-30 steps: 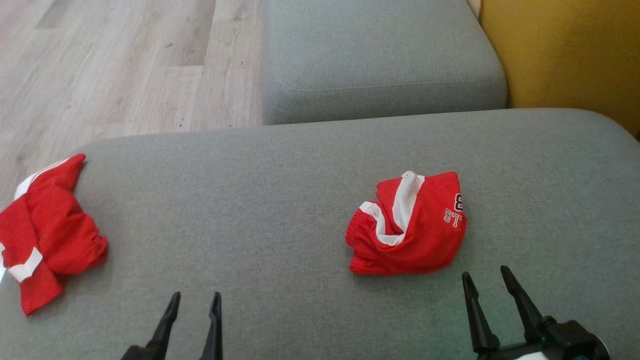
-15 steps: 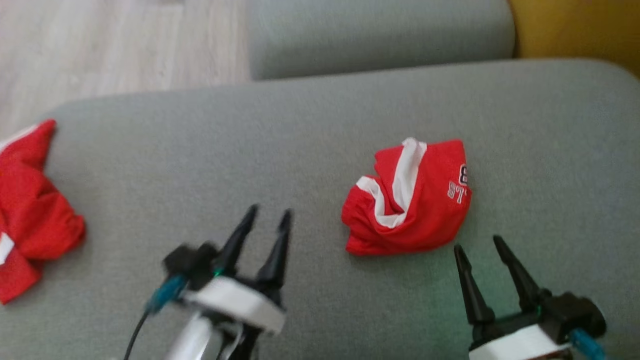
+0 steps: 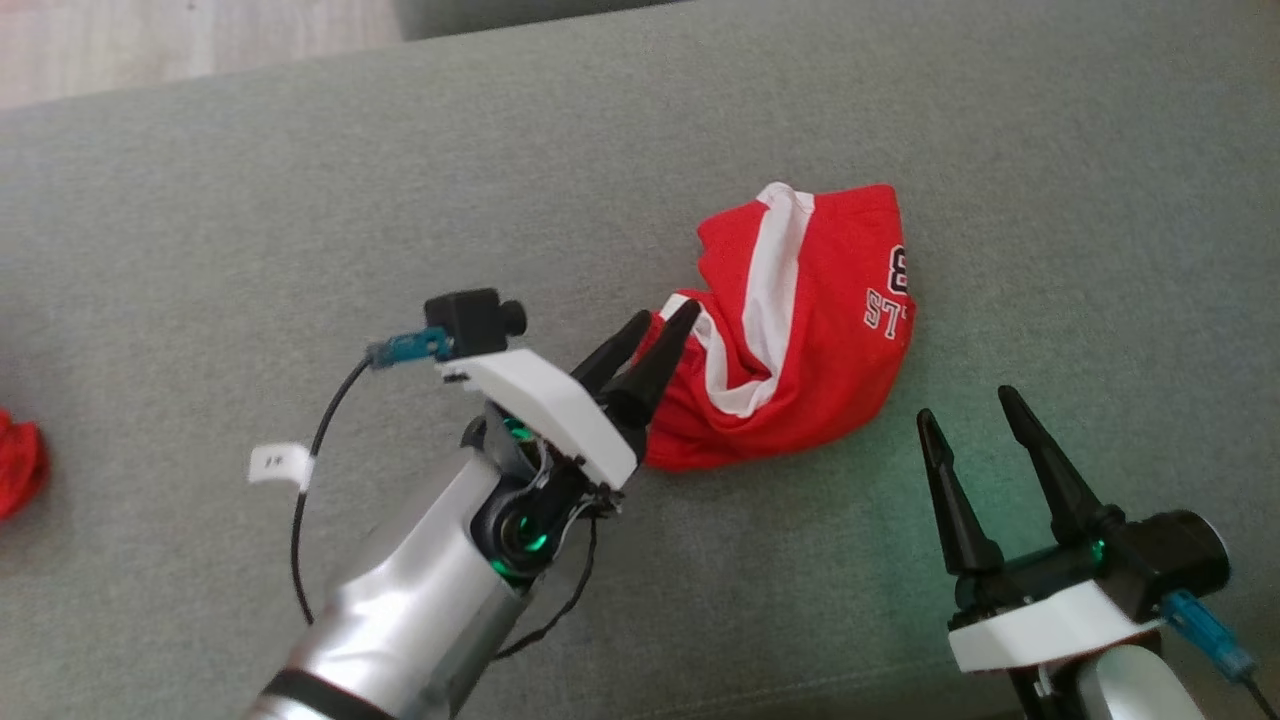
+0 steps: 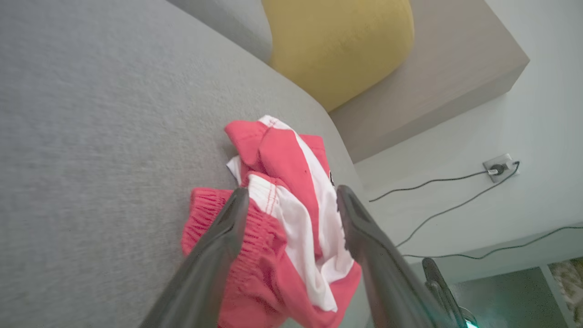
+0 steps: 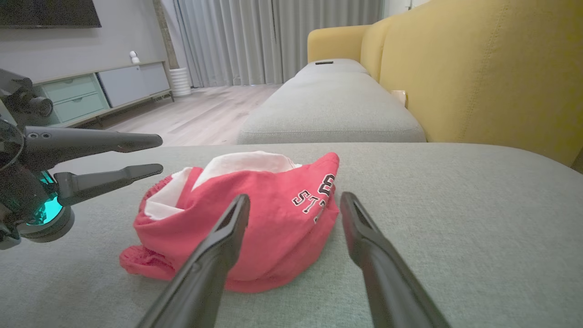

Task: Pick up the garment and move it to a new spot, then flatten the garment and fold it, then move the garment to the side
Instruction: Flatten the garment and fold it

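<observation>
left claw [image 3: 665, 312]: jaws apart, extended forward | right claw [image 3: 965, 404]: jaws apart, held low

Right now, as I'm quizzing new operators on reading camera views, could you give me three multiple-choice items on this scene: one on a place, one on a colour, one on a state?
1. Where does the crumpled red fabric garment lie?
A. on the grey fabric sofa cushion
B. on the wooden floor
C. on a yellow pillow

2. What colour is the garment's broad stripe?
A. blue
B. green
C. white

3. How is the left gripper?
A. shut, lifting the garment
B. open, tips at the garment's edge
C. open, far off at the cushion's corner

Answers:
1 A, grey cushion fabric surrounds the garment on every side.
2 C, the band reads white against the red cloth.
3 B, the left wrist view shows its jaws standing apart at the cloth's edge.
</observation>
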Tool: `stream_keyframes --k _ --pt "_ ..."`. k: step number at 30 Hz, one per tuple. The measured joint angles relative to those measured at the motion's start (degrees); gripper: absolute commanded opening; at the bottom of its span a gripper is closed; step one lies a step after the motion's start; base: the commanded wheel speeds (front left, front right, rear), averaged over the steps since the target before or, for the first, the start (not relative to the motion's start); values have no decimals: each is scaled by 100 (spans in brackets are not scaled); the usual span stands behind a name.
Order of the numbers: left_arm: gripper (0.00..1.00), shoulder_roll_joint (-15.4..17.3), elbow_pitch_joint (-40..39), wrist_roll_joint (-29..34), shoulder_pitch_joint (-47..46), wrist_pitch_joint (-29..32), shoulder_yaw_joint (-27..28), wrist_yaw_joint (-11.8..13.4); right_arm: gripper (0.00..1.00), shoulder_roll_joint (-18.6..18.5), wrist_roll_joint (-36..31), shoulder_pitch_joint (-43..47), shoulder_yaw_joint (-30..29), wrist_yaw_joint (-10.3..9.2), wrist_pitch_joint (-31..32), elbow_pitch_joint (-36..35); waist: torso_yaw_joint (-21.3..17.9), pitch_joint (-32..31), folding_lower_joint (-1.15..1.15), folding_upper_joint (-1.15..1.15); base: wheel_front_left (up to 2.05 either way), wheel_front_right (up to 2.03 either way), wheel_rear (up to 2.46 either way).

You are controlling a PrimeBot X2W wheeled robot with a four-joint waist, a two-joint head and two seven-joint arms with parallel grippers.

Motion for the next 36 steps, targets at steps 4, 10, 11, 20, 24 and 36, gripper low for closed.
stream_keyframes --k 4,10,11,20,24,36 --pt "100 10 123 -249 -183 207 -177 0 100 -27 12 0 2 0 0 -5 -68 80 0 0 0 0 0" --pt "100 62 172 -552 -360 203 -436 0 100 -60 13 0 25 0 0 -8 -107 146 0 0 0 0 0" --pt "100 82 187 -586 -379 189 -480 0 100 -60 13 0 43 0 0 -8 -110 145 0 0 0 0 0" --pt "100 205 681 -624 -557 -126 -861 0 100 -118 30 -8 227 0 0 -1 -183 157 0 0 0 0 0" --pt "100 191 652 -968 -560 -124 -947 0 100 -130 71 -10 272 0 0 5 -222 144 0 0 0 0 0" --pt "0 385 -68 -1535 -653 -111 -1137 0 100 -149 70 -12 254 0 0 34 -209 129 0 0 0 0 0"
